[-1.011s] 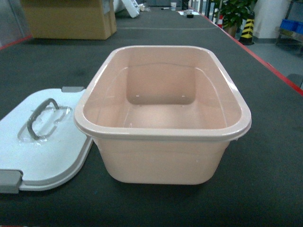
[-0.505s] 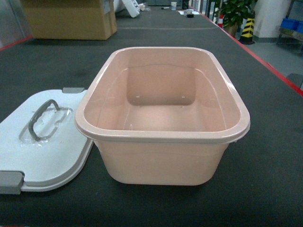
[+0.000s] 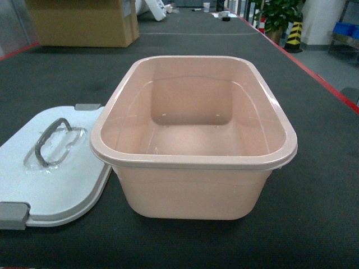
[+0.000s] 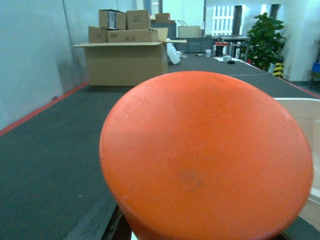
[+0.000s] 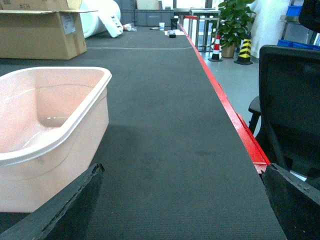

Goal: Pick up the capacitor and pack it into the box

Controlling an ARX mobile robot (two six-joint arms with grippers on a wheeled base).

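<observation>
The capacitor (image 4: 205, 155), a large orange round body, fills most of the left wrist view, end-on and close to the camera. It sits above the dark mat, in my left gripper's grasp. Only a dark sliver of a finger (image 4: 119, 226) shows beneath it. The box (image 3: 193, 160), an open, empty pale pink tub, stands mid-table; its rim also shows beside the capacitor (image 4: 306, 116) and left of my right gripper (image 5: 75, 117). Its white lid (image 3: 56, 182) with grey handle lies flat on the box's left. My right gripper (image 5: 182, 200) is open over bare mat. Neither gripper appears in the head view.
A big brown cardboard carton (image 3: 84, 22) stands at the far left of the table. The table's red edge (image 5: 235, 120) runs along the right, with a black chair (image 5: 292, 105) beyond it. A potted plant (image 3: 277, 14) and blue crates (image 3: 345, 29) stand far right.
The box and lid sit a few pixels further right in the head view. Nothing else has visibly changed.
</observation>
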